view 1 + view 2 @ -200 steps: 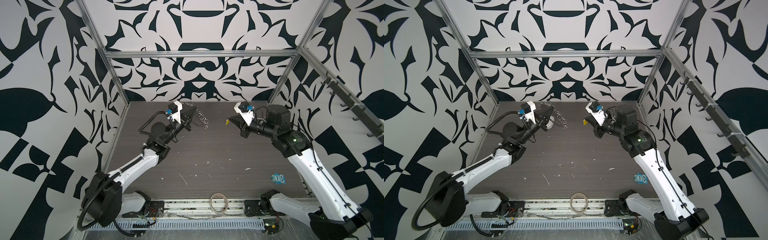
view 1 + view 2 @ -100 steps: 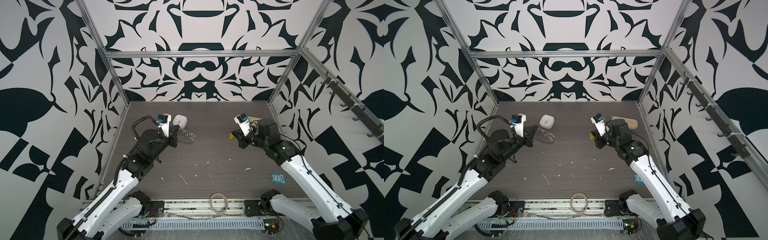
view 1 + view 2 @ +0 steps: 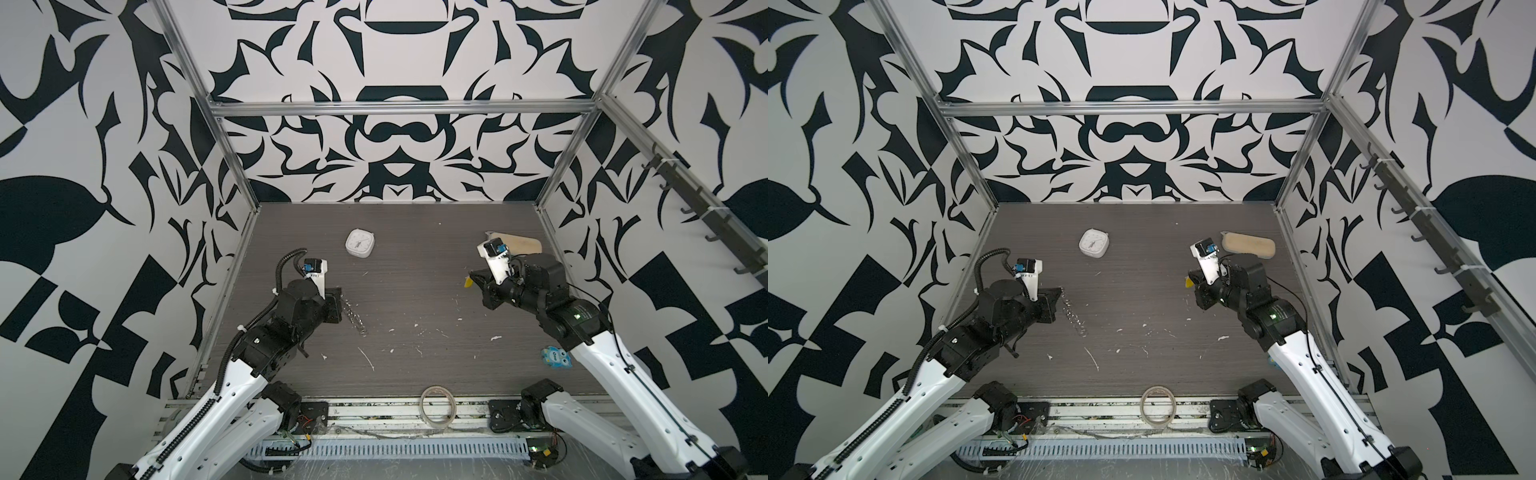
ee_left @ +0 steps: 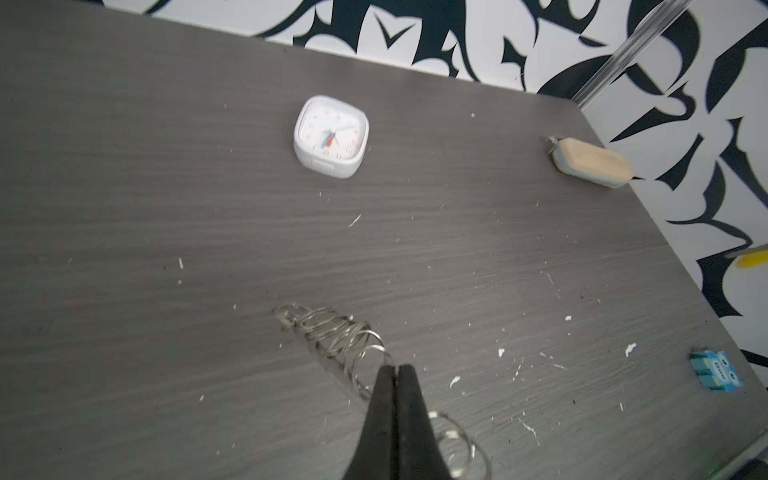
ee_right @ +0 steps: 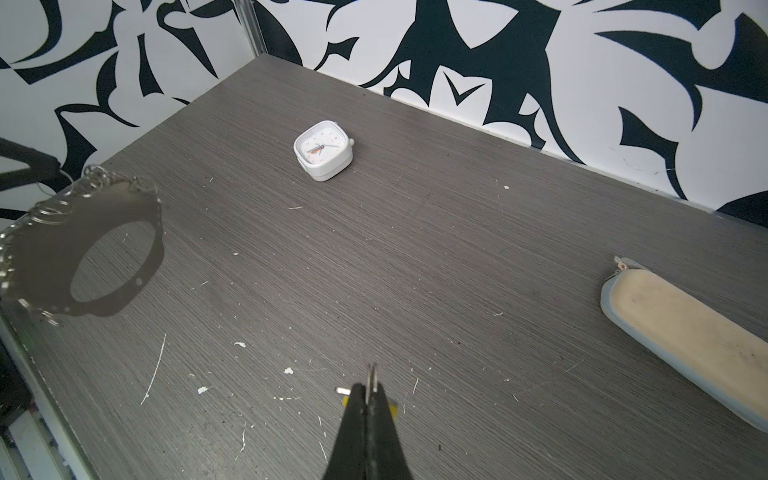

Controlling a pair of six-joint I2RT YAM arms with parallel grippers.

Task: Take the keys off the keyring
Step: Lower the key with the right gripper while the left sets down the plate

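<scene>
Silvery links of the keyring [image 3: 354,316] dangle from the left gripper [image 4: 397,368], whose jaws are clenched on the chain by the left edge of the desk [image 3: 415,266] — well apart from the yellow keys [image 3: 468,283], pinched by their small ring in the right gripper [image 5: 368,386], jaws closed, toward the right edge.

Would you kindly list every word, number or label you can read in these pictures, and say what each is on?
"One": on the blue owl packet, faint in a top view; blurred in the left wrist view.
Clock: orange dial numerals, too blurred to read.
No other text shows.
</scene>
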